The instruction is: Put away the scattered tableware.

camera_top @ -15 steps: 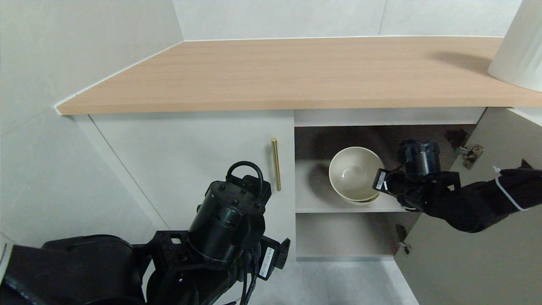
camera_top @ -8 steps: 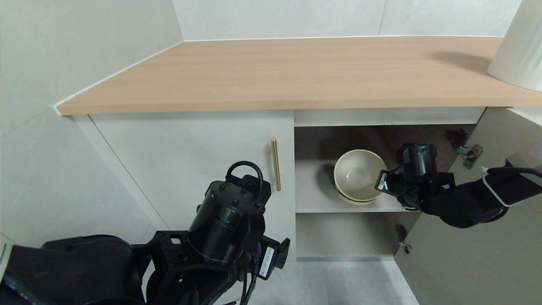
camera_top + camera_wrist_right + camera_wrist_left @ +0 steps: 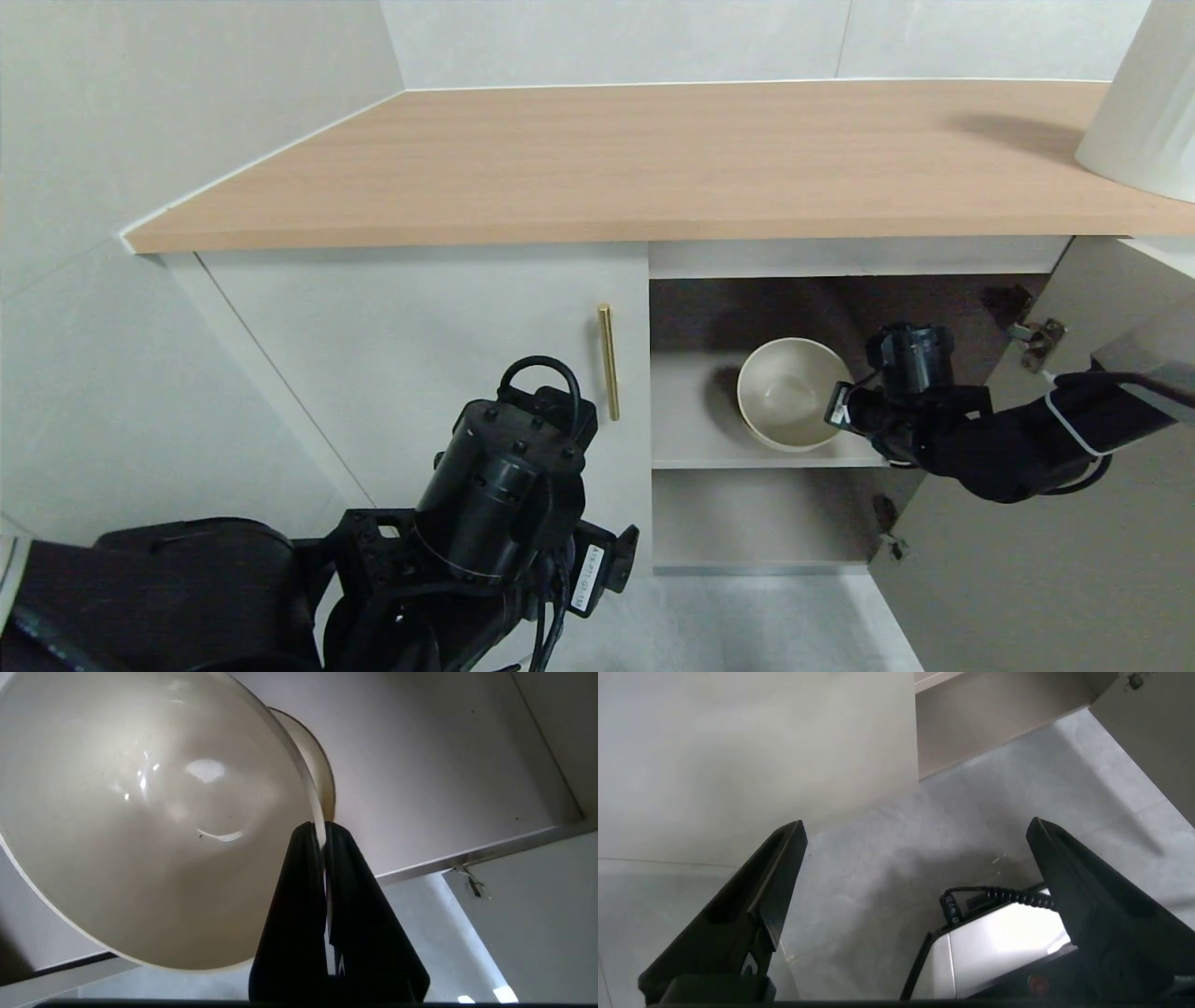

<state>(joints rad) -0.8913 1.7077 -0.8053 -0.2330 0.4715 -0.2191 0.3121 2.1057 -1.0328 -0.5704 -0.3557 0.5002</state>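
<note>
Where the head view looks into the open cupboard (image 3: 747, 303), the cream bowl (image 3: 789, 392) sits over the upper shelf (image 3: 686, 434), its rim at the tips of the right gripper (image 3: 840, 411). From the left wrist, the left gripper (image 3: 915, 831) has its jaws spread wide, with grey floor (image 3: 906, 887) between them. From the right wrist, both fingers (image 3: 304, 887) pinch the bowl's rim, its hollow spreading away to one side.

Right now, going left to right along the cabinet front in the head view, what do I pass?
closed door → gold handle → cream bowl → right tool → hinge
</note>
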